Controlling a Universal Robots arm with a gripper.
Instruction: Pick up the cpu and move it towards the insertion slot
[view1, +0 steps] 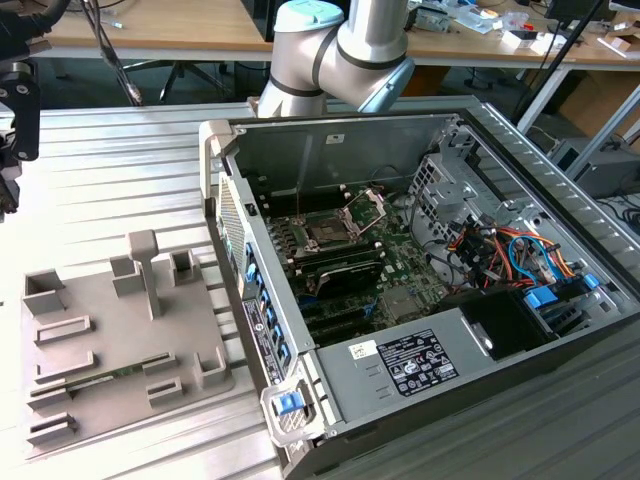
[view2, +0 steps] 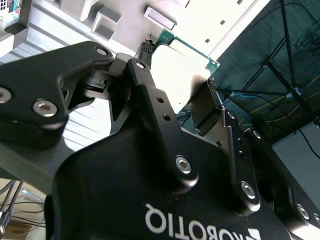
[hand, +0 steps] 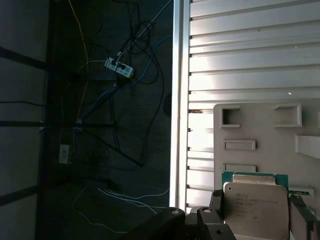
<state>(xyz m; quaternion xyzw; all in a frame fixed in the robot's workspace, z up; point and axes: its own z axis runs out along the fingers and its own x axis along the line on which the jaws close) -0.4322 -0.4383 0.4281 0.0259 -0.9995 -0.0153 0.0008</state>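
Our gripper clamps the cpu over the tray; a level carry to the slot seems wisest.

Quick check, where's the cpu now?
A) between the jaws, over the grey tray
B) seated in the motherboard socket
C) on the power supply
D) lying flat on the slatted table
A: in the first wrist view the cpu sits gripped between the jaws above the grey tray; the insertion slot shows a dark centre.
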